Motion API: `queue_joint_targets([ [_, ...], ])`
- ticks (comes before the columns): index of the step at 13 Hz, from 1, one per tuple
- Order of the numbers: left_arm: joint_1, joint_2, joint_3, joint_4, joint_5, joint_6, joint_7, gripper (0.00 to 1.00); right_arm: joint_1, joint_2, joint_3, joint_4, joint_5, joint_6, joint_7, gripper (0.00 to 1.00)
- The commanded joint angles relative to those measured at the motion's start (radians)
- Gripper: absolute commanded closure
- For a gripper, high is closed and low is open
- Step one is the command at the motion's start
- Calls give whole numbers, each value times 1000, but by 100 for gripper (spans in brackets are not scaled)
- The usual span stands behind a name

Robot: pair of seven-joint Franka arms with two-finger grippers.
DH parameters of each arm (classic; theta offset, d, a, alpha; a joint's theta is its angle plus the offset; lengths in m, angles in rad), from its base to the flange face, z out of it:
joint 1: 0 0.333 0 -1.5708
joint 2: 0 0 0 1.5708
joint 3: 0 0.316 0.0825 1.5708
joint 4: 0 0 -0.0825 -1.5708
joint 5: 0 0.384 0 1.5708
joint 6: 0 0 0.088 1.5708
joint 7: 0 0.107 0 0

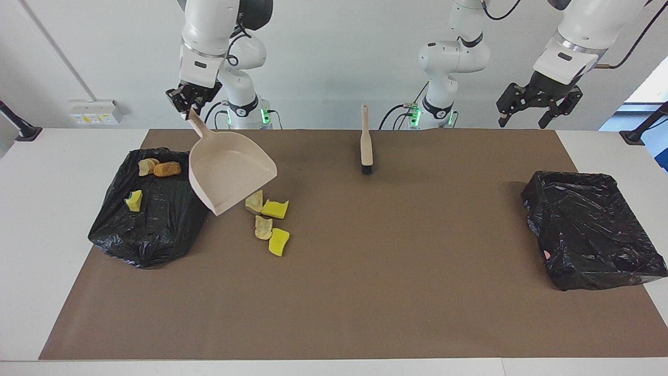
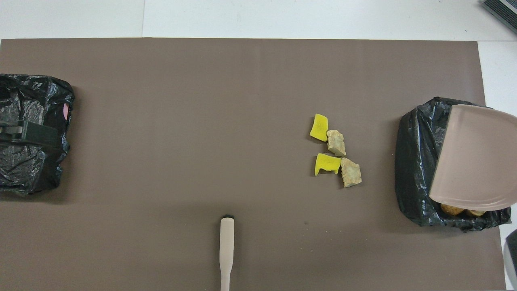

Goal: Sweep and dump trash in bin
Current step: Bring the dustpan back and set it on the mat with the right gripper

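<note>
A white wall stands at the robots' edge of a white desk (image 1: 52, 235), which is covered almost fully by a brown mat (image 1: 365, 313). At the right arm's end of the desk sits a low bin lined with a crumpled black plastic bag (image 1: 151, 235). Three pieces of trash lie in it already: one bright yellow sponge chunk (image 1: 134, 200) and two brown bread-like lumps (image 1: 167, 168) close to the bin's robot-side rim. So one part of the work seems done. Four pieces are left on the mat just beside this bin, toward the middle of the desk: two tan crumbly lumps (image 1: 254, 201) and two yellow sponge pieces (image 1: 279, 242), touching each other in a small group. The right pincer (image 1: 187, 102) is clamped on the handle end of the beige plastic dustpan (image 1: 229, 175). The dustpan hangs in the air, tilted with its open lip down, and it looks empty. In the facing view its lip is between the bin and the four pieces; from above it covers part of the bin. The left pincer (image 1: 537, 107) waits high over the left arm's end of the desk, its fingers apart and holding nothing. The beige-handled brush with black bristles (image 1: 367, 143) lies alone near the robots' edge of the mat, around the middle. I judge that a second round is needed: put the dustpan down by the group, take the brush, sweep the four pieces in, and dump them. A second black-lined bin (image 1: 589, 235) at the left arm's end shows none of these pieces inside.
</note>
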Motion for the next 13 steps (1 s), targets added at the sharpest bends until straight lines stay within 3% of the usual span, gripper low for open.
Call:
queue_joint_targets([
  [1,10,0,-7,15,6,-18,2,0,70,127,0,88,100,-21,231,100],
  [7,13,0,-7,15,6,-15,3,0,276,449,3,362,256,64,862,100],
  [13,12,0,-7,15,6,-18,-4,0,383,752,5,584,342,302,1209,100],
])
